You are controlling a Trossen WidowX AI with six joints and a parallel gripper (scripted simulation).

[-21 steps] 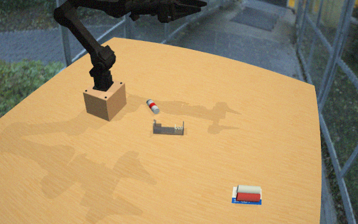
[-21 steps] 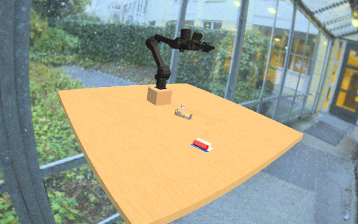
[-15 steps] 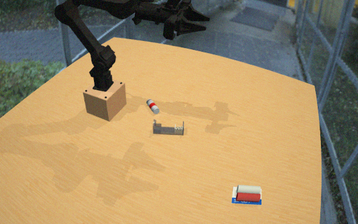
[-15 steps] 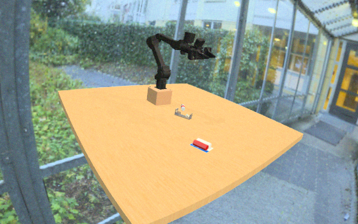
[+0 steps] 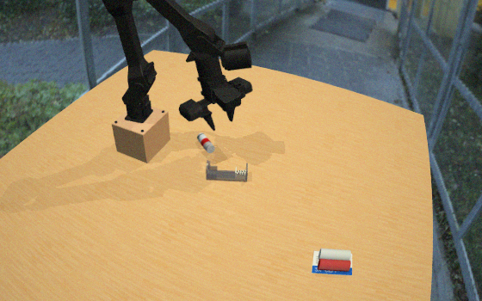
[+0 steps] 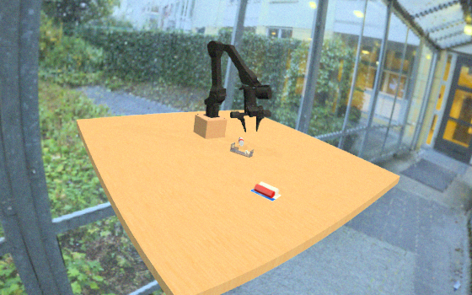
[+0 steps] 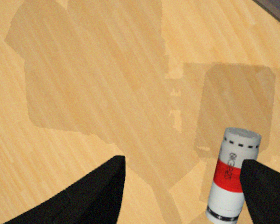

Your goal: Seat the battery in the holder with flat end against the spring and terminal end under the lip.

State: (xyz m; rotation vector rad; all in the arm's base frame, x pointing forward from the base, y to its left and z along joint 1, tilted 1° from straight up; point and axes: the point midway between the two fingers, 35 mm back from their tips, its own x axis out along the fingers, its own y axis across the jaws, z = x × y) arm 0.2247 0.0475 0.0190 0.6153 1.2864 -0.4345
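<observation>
Now battery (image 5: 206, 143) lies flat, long axis diagonal; hand (image 5: 221, 119) open above, empty.

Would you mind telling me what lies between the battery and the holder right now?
Only bare wood of the table separates the battery from the holder, as the top view shows; the open gripper hangs above.

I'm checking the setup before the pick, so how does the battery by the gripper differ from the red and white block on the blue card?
The battery is a small cylinder, white with a red band and grey end; the block is bigger and boxy, white half beside red half. The battery lies bare on the table near the holder, below the open gripper; the block sits on a blue card far from the arm. Both share red and white and lie untouched.
</observation>
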